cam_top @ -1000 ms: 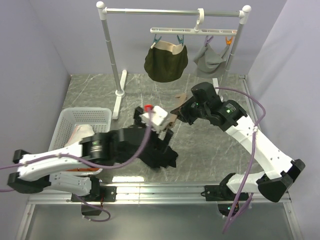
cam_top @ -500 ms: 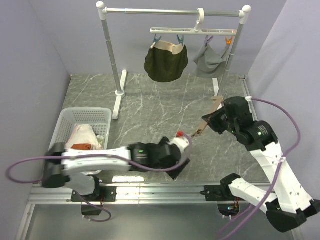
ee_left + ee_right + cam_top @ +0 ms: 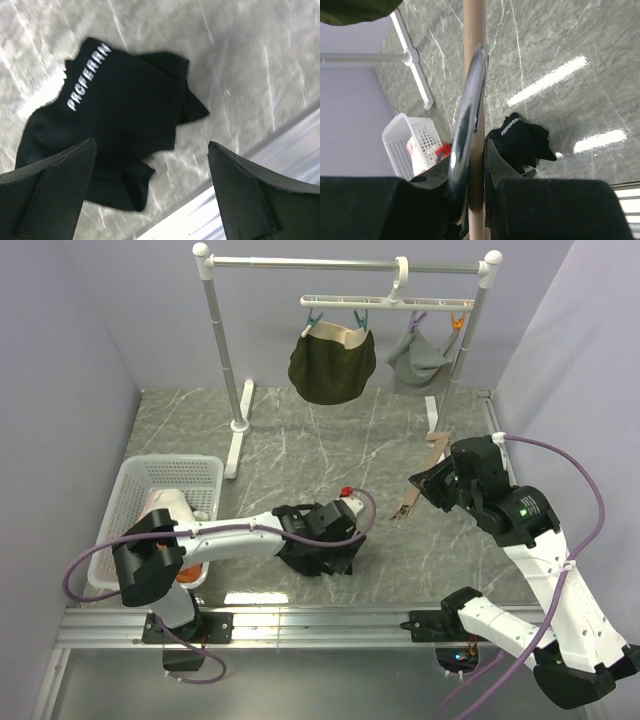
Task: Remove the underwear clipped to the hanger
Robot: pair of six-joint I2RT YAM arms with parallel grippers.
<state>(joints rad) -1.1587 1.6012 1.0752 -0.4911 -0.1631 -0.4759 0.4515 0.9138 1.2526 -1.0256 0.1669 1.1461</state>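
Observation:
The black brief [image 3: 335, 562] lies crumpled on the table near the front edge. It shows white lettering in the left wrist view [image 3: 120, 115] and also appears in the right wrist view [image 3: 520, 142]. My left gripper [image 3: 325, 538] hovers over it, open and empty [image 3: 150, 145]. The olive green brief with a cream waistband [image 3: 333, 365] and the light grey brief [image 3: 420, 358] hang clipped to the white hanger [image 3: 385, 302]. My right gripper [image 3: 420, 490] is shut on a tan bar [image 3: 436, 445] with a shiny metal piece [image 3: 470, 100], held above the table [image 3: 475, 150].
A white basket [image 3: 170, 472] at the left holds a white cloth [image 3: 165, 510] and an orange cloth [image 3: 185, 565]. The rack's left pole [image 3: 222, 340] stands on a white foot [image 3: 240, 425]; its right pole [image 3: 465, 330] stands at the back right. Lilac walls close three sides.
My right gripper pulled the tan bar right and has since held almost still. My left arm came down; its gripper now sits low, open over the black brief.

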